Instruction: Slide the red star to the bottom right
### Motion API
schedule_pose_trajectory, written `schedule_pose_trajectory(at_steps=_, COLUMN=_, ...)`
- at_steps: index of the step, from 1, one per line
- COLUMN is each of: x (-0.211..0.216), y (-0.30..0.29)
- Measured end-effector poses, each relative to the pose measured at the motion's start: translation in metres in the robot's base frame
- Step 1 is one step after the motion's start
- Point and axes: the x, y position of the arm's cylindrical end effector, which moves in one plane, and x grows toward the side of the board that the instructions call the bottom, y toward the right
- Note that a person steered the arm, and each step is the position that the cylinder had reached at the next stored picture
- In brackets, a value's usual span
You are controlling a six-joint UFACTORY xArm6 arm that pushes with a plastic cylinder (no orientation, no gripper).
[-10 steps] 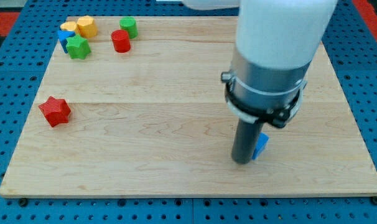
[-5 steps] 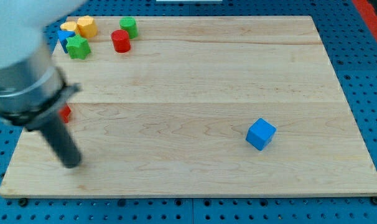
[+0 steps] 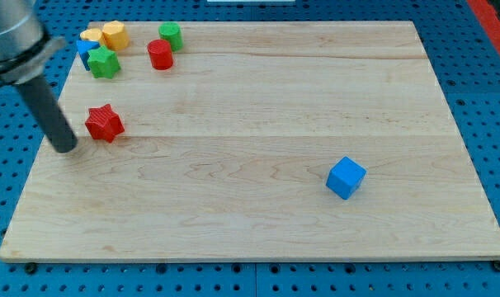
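The red star (image 3: 104, 123) lies on the wooden board (image 3: 258, 99) at the view's left, about mid-height. My tip (image 3: 65, 148) rests on the board just to the left of the star and slightly below it, a small gap apart. The rod rises from there to the view's top left corner.
A blue cube (image 3: 346, 177) sits at the lower right. A cluster stands at the top left: a green star (image 3: 104, 62), a red cylinder (image 3: 159, 54), a green cylinder (image 3: 170, 35), two yellow blocks (image 3: 104, 35) and a blue block (image 3: 84, 51) partly hidden behind the green star.
My tip swung from beside the blue cube across to the left edge, then up beside the red star. The star has shifted up and to the right.
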Motion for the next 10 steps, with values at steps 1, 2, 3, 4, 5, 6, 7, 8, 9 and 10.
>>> schedule_pose_trajectory(at_steps=1, x=-0.021, y=-0.03)
schedule_pose_trajectory(at_steps=2, x=-0.027, y=-0.003)
schedule_pose_trajectory(at_steps=3, x=-0.034, y=0.062)
schedule_pose_trajectory(at_steps=4, x=-0.034, y=0.122)
schedule_pose_trajectory(at_steps=5, x=-0.068, y=0.133)
schedule_pose_trajectory(at_steps=6, x=-0.096, y=0.141)
schedule_pose_trajectory(at_steps=7, x=-0.097, y=0.188)
schedule_pose_trajectory(at_steps=8, x=-0.113, y=0.225)
schedule_pose_trajectory(at_steps=9, x=-0.122, y=0.249)
schedule_pose_trajectory(at_steps=10, x=-0.113, y=0.277)
